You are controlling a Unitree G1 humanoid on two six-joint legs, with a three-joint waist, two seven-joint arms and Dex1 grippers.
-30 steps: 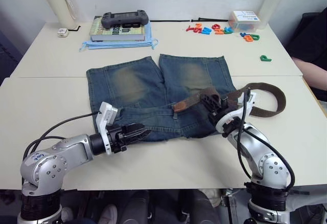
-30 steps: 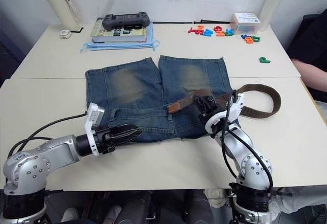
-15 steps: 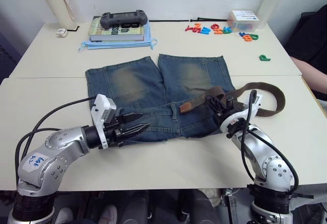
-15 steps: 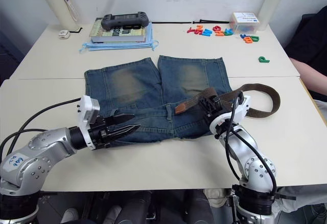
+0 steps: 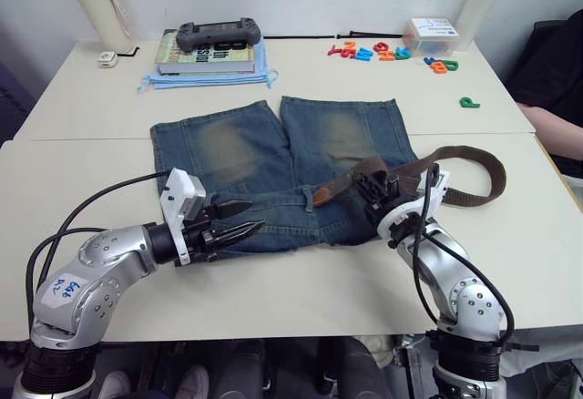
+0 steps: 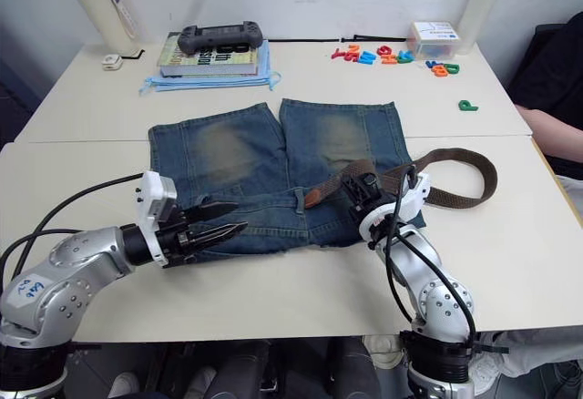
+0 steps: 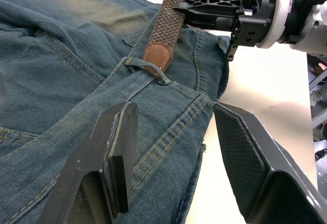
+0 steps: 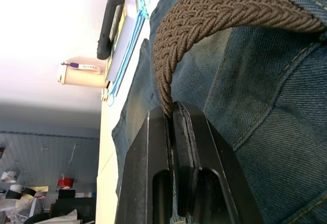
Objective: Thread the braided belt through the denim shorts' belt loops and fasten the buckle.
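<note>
So the denim shorts (image 5: 282,167) are laid out flat on the worktop (image 5: 109,107), waistband toward the robot and the two faded legs pointing away. The braided belt (image 5: 469,176) starts as a loop lying off to the right of the shorts on the bare worktop, then runs back across the right hip toward the middle of the waistband.

The right gripper (image 5: 372,186) has its jaws pinched tight on the braided belt; in the right wrist view the strap (image 8: 204,24) arches up out of the closed fingers (image 8: 153,183) and curves over the denim. Just ahead of those jaws, the tan leather tip (image 7: 156,58) is poking into one of the belt loops (image 7: 145,68) near the center of the waistband, so the tip sits right at the loop, touching it.

The left gripper (image 5: 239,219) has its jaws about half open with nothing between them. It sits low over the waistband's left part, pointing toward the loop and the belt tip, which lie a little ahead of its fingertips. From the left wrist view the two black fingers (image 7: 115,152) frame the denim seam, with the right gripper's black fingers (image 7: 209,9) visible further on, clamped on the strap.
</note>
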